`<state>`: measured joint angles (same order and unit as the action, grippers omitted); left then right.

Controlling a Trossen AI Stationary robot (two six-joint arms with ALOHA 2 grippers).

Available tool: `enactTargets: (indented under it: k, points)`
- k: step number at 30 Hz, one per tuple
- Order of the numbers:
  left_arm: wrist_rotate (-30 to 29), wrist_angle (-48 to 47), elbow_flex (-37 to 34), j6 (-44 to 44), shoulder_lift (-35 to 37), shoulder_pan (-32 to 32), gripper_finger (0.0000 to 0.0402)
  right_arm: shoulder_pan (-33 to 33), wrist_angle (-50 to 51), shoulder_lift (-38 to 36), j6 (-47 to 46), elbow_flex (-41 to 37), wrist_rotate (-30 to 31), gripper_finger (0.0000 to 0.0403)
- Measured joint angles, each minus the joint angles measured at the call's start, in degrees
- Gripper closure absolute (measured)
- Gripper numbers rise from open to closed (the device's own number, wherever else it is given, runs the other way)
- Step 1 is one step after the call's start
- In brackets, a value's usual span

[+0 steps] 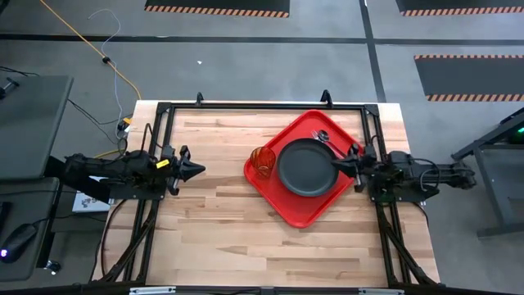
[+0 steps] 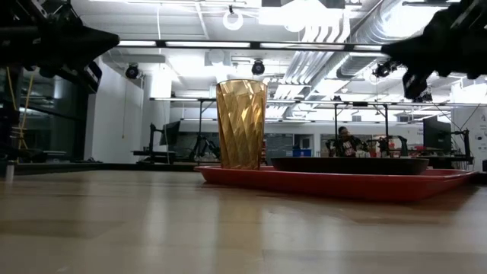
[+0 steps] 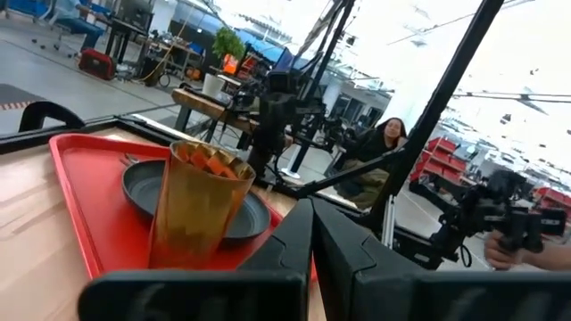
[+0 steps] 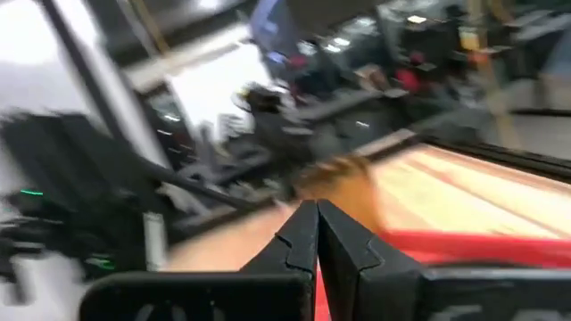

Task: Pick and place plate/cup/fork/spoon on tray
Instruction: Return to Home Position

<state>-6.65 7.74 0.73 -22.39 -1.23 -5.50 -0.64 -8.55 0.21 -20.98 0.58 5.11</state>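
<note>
The red tray (image 1: 282, 205) lies slantwise on the table's right half. The dark plate (image 1: 308, 167) rests flat in its middle. The amber cup (image 1: 263, 162) stands upright on the tray's left corner; it also shows in the low view (image 2: 241, 124) and the left wrist view (image 3: 198, 207). The fork and spoon (image 1: 321, 136) lie on the tray's far corner. My left gripper (image 1: 200, 170) is shut and empty, raised over the table left of the tray. My right gripper (image 1: 336, 163) is shut and empty above the plate's right rim.
A black frame (image 1: 262, 106) runs round the table's far and side edges. Bare wood (image 1: 229, 238) lies left of and in front of the tray. A person (image 2: 346, 141) sits in the room beyond the table.
</note>
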Motion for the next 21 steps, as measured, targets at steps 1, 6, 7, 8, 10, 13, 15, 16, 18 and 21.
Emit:
enactTargets:
  k: [1,6,7,8,10,13,15,16,18,21]
  points:
    - [0.05,-0.01,0.0,0.02,-0.01,0.0,0.0401,0.0,1.53,0.02,0.66,0.0,1.71,0.0403]
    - [0.0,-0.55,0.0,0.02,0.01,0.0,0.0401,0.02,6.2,1.17,4.61,0.06,5.52,0.0403]
    - [0.0,-0.52,0.0,0.02,0.01,0.0,0.0401,0.02,6.23,1.5,5.86,0.07,5.5,0.0403]
    - [0.0,-0.66,0.0,0.02,0.01,0.0,0.0401,0.02,6.24,1.97,6.68,0.07,5.46,0.0403]
    - [0.0,-0.62,0.0,0.02,0.01,0.0,0.0401,0.02,6.29,2.2,7.0,0.07,5.41,0.0403]
    - [0.0,-0.64,0.0,0.02,0.01,0.0,0.0401,0.02,6.36,2.33,5.65,0.09,5.41,0.0403]
    - [0.0,-0.61,0.0,0.01,0.01,0.0,0.0401,0.0,6.4,2.33,5.61,0.09,5.41,0.0403]
    - [0.0,-0.63,0.0,0.02,0.01,0.0,0.0401,0.02,6.42,2.33,5.61,0.09,5.41,0.0403]
    - [0.0,-0.6,0.0,0.02,0.01,0.0,0.0401,0.02,6.44,2.33,5.52,0.09,5.41,0.0403]
    - [0.02,-0.63,0.0,0.02,0.01,0.0,0.0401,0.02,6.47,2.33,5.6,0.09,5.41,0.0403]
